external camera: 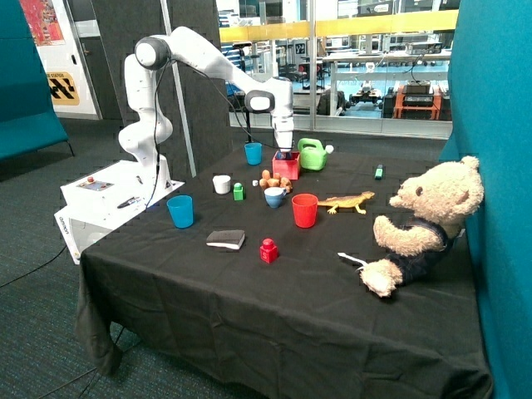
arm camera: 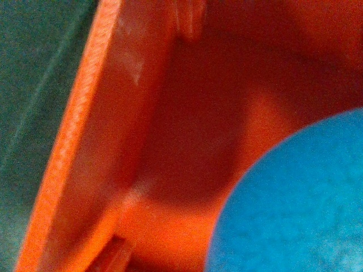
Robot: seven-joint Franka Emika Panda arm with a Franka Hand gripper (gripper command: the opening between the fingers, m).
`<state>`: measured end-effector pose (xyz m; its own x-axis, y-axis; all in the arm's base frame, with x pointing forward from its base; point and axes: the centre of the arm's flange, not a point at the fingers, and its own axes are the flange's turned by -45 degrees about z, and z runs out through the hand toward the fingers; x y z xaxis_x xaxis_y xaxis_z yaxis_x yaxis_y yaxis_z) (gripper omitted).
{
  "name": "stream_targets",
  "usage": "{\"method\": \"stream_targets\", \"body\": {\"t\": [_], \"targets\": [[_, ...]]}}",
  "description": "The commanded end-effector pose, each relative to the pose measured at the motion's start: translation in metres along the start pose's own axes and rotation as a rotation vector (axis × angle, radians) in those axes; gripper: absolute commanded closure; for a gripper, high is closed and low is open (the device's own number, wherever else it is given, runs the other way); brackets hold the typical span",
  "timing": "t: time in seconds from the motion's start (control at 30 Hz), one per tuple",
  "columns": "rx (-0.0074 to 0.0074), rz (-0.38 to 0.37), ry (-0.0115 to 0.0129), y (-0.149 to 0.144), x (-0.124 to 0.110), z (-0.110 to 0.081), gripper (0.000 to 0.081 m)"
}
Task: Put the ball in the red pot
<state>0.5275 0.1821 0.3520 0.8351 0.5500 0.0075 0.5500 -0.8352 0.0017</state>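
The red pot (external camera: 286, 166), a small square red box, stands at the back of the black table between a blue cup and a green watering can. My gripper (external camera: 285, 155) reaches straight down into its open top. The wrist view looks into the red pot (arm camera: 170, 113): its inner walls fill the picture. The blue ball (arm camera: 295, 204) sits large and close inside the pot's walls. I cannot tell whether the ball is held or resting on the pot's floor. The ball is partly visible in the outside view.
Beside the pot are a blue cup (external camera: 253, 153), a green watering can (external camera: 312, 154) and an orange toy (external camera: 274, 179). Further forward are a white cup (external camera: 221, 184), a round red cup (external camera: 304, 210), a toy lizard (external camera: 347, 201), a red block (external camera: 268, 250) and a teddy bear (external camera: 424, 224).
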Motion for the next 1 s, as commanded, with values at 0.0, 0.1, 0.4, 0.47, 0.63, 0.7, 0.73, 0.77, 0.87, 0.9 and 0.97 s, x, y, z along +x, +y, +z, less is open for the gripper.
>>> {"method": "stream_targets", "body": {"t": [0.0, 0.1, 0.4, 0.47, 0.63, 0.7, 0.73, 0.77, 0.87, 0.9, 0.97], "targets": [[0.0017, -0.001, -0.0075, 0.003, 0.001, -0.004, 0.0], [0.0017, 0.0, -0.0076, 0.005, -0.001, -0.004, 0.0], [0.0017, 0.001, -0.0076, 0.008, -0.002, -0.002, 0.0], [0.0017, -0.001, -0.0075, 0.008, -0.002, -0.002, 0.0], [0.0017, -0.009, -0.0075, 0.008, -0.003, -0.008, 0.0], [0.0017, -0.012, -0.0075, 0.009, -0.004, -0.011, 0.0], [0.0017, -0.014, -0.0075, 0.01, -0.006, -0.014, 0.0], [0.0017, -0.014, -0.0075, 0.01, -0.007, -0.016, 0.0], [0.0018, -0.02, -0.0075, 0.013, -0.01, -0.023, 0.0], [0.0018, -0.022, -0.0075, 0.014, -0.013, -0.025, 0.0], [0.0018, -0.022, -0.0075, 0.017, -0.017, -0.03, 0.0]]}}
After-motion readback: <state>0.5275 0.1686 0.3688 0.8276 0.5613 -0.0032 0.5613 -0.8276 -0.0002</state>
